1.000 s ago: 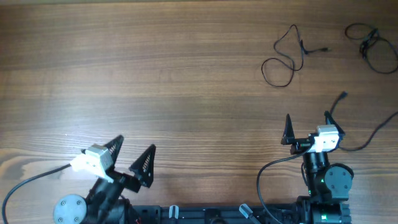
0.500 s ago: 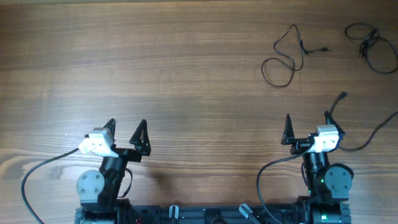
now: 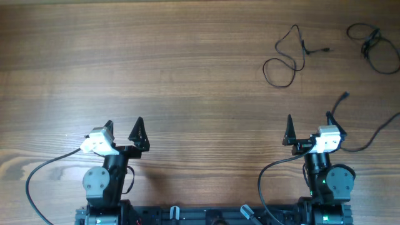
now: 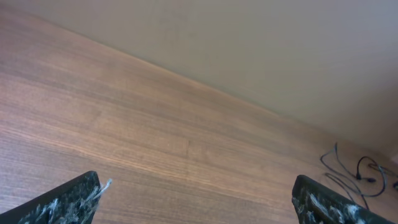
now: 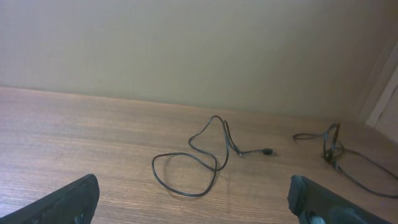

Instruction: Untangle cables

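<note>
One thin dark cable lies in a loose loop at the far right of the table, its plug end pointing right. A second cable sits bunched by the far right corner. A third thin strand with a plug runs past my right gripper's right finger toward the table's right edge. My right gripper is open, well short of the loop, with nothing between its fingers. My left gripper is open over bare wood at the near left. Its view catches the cables far off to the right.
The wooden table stretches wide to the left and centre. Thicker black arm cables curl beside both arm bases at the near edge. A pale wall rises behind the table's far edge.
My left arm has swung from a tilted pose to pointing straight ahead, its gripper now further from the near edge. The right arm and the cables have stayed put.
</note>
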You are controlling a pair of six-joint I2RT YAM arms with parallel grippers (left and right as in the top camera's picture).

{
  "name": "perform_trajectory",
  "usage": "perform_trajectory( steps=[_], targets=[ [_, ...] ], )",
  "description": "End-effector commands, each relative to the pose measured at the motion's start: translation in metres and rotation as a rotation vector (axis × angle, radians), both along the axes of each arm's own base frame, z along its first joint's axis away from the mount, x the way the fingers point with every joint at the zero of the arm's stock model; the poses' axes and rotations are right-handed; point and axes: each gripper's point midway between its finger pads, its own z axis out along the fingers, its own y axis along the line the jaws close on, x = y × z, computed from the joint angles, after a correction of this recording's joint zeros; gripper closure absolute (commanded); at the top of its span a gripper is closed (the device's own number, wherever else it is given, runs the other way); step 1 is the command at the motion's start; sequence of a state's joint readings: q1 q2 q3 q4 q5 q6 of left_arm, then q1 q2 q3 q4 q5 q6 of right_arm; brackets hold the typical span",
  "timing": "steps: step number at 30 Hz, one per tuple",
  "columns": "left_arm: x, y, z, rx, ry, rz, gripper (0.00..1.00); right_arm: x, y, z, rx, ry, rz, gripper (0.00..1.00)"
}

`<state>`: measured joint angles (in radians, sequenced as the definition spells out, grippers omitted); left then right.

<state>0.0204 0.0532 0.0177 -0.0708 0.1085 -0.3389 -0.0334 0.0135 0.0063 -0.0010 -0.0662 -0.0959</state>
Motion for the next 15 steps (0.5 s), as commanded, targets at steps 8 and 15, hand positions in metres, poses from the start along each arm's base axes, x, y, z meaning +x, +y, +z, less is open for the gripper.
perform_trajectory(
  steps=[8,15],
  targets=[
    [-0.001,-0.018,-0.007,0.289,-0.024,-0.136,0.00,0.000,-0.002,0.002,-0.009,-0.010,-0.011,0.00],
    [-0.001,-0.018,-0.007,0.289,-0.024,-0.136,0.00,0.000,-0.002,0.002,-0.009,-0.010,-0.011,0.00]
  ],
)
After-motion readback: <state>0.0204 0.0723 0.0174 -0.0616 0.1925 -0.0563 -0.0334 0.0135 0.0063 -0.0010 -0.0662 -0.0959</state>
